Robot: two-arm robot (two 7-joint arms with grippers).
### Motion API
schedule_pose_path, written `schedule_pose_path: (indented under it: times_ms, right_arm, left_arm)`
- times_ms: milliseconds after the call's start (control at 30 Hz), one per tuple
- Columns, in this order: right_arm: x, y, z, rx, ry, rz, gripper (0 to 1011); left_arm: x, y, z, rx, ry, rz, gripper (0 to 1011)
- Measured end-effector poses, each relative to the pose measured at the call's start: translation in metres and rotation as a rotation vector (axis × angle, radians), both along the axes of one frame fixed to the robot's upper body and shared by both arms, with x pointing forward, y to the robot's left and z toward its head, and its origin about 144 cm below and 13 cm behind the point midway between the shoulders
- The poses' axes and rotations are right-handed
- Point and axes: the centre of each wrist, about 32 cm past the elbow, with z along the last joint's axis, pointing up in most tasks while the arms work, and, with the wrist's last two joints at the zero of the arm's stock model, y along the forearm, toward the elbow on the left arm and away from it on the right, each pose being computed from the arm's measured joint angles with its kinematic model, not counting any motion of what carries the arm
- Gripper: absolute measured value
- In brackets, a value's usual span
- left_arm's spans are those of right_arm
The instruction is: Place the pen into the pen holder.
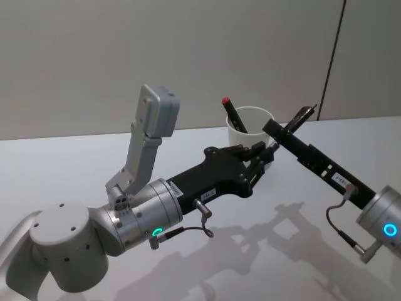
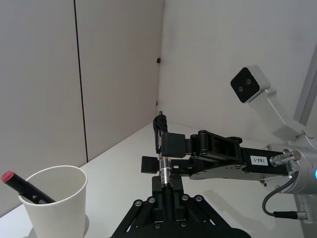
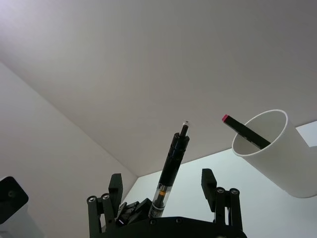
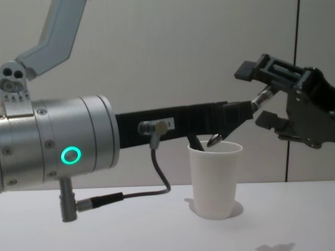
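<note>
The left gripper's (image 2: 166, 188) fingers (image 2: 174, 197) are pinching the lower part of the pen (image 3: 171, 163), so they are shut on it and keeping it from falling. The right gripper's (image 3: 161, 181) fingers (image 3: 208, 177) are standing wide apart, one on each side of the pen, and are not touching it. The pen is hanging in the air, tilted, just above and beside the rim of the pen holder (image 4: 212, 180), with its low end pointing toward the open top. The pen holder is standing upright on the white table (image 1: 282, 251). A red-capped marker (image 1: 233, 113) is already leaning inside it. I think the pen is being held slanted like this so the right gripper can take it. It is not in the cup yet.
</note>
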Motion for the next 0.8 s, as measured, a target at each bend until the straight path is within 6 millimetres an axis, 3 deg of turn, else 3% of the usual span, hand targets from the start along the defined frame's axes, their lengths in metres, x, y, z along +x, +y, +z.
schedule_pose_path:
  times_ms: [267,800]
  right_arm:
    - [0.0001,0.0026,-0.0002,0.007,0.002,0.004,970]
    - [0.0002,0.0048,-0.0004,0.013,0.004,0.007,503]
  left_arm:
    - [0.0,0.0,0.0,0.0,0.0,0.0,116]
    - [0.0,0.0,0.0,0.0,0.0,0.0,116]
